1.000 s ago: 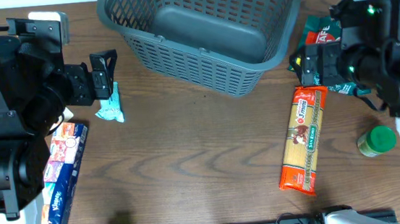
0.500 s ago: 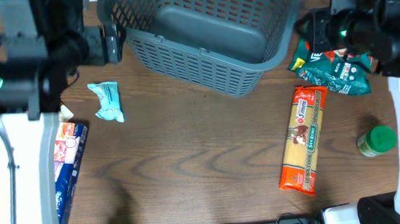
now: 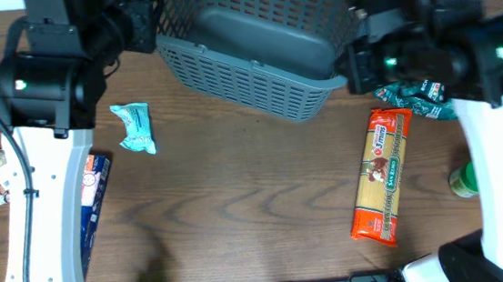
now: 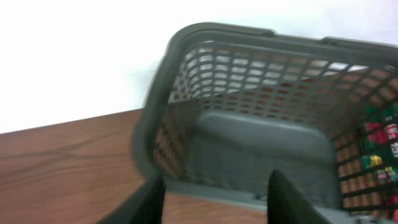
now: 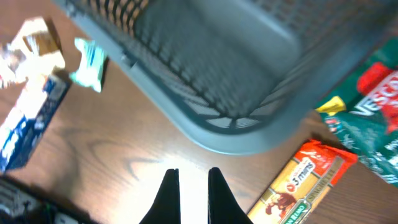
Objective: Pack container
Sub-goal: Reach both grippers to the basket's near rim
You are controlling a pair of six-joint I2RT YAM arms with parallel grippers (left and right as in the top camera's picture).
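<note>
Placement of the large dark grey plastic basket (image 3: 246, 82), rectangular with slotted sides and a thick rim, was seen at the far middle of the brown wooden table (image 3: 240, 215), skewed to the table's edge. The left gripper (image 4: 214, 202) was held at the basket's left end; its jaws were kept apart, with the near wall seen beyond the gap, and no contact could be made out. The right gripper (image 5: 191, 196) was held just off the basket's right front corner, above bare wood, its jaws drawn almost together with nothing between them.

A small teal packet (image 3: 136, 128) was laid near the basket's left side. A dark green foil bag (image 3: 421, 97) was found just beside the right corner, and a long orange pasta packet (image 3: 381, 177) in front of it. A blue tissue box (image 3: 93, 205) and a green-lidded jar (image 3: 463, 180) were partly hidden by the arms.
</note>
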